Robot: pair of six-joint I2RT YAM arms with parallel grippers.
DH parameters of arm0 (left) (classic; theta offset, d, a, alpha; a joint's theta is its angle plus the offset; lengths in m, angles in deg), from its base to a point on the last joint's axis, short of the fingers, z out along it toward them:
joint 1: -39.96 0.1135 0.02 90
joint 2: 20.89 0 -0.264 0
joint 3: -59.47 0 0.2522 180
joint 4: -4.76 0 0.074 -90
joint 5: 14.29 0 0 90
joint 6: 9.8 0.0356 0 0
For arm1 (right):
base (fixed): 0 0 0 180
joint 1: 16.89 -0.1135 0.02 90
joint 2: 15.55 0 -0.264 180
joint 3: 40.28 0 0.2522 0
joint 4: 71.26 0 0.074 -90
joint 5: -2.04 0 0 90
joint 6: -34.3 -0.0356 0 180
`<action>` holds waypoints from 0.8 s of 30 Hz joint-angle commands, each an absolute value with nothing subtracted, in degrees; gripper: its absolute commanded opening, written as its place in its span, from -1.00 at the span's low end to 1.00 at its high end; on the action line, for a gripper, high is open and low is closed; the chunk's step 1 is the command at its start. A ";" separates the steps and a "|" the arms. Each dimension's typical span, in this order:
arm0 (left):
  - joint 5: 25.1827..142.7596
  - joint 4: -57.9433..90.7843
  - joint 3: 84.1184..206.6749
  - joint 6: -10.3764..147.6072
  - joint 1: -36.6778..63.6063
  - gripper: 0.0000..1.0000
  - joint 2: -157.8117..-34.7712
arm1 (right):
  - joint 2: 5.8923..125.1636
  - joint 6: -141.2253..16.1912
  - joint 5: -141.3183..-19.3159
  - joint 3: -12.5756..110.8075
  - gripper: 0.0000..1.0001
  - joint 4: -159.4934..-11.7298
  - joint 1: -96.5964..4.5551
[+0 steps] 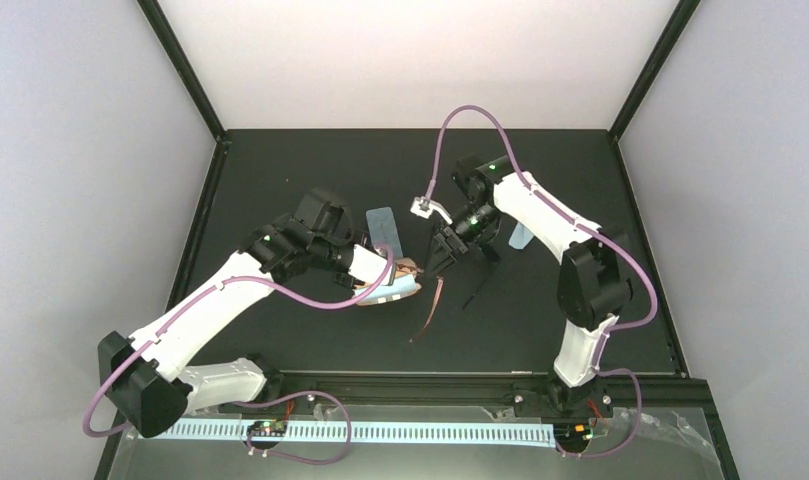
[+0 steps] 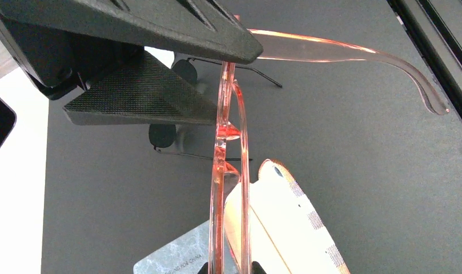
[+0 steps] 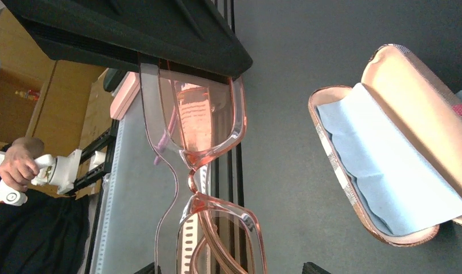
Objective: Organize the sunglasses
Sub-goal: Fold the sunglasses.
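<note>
Black table [image 1: 280, 180] all around, white walls behind. Over its middle, a bit toward the near edge, my right gripper [image 1: 404, 272] pinches one end of the reddish-brown sunglasses [image 2: 225, 132] and holds them up. Their long way runs straight from my right jaws to my left gripper [image 1: 436, 262], whose jaws are spread around the other end, not squeezing. One side piece [image 2: 342, 54] sticks out toward the near edge. I think my left gripper, the nearer one, must fold it. The tan case [image 3: 422, 114] lies open just beside.
</note>
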State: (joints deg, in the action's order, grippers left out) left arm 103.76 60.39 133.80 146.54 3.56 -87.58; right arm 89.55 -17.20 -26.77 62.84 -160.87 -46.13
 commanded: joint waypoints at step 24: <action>99.45 46.75 141.54 110.02 3.97 -0.79 -97.12 | 73.08 -27.54 -35.71 55.74 0.29 -146.19 -28.68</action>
State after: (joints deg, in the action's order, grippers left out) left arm 97.73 47.98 137.15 117.25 3.65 -95.34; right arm 74.66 -25.46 -33.11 57.47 -149.77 -29.58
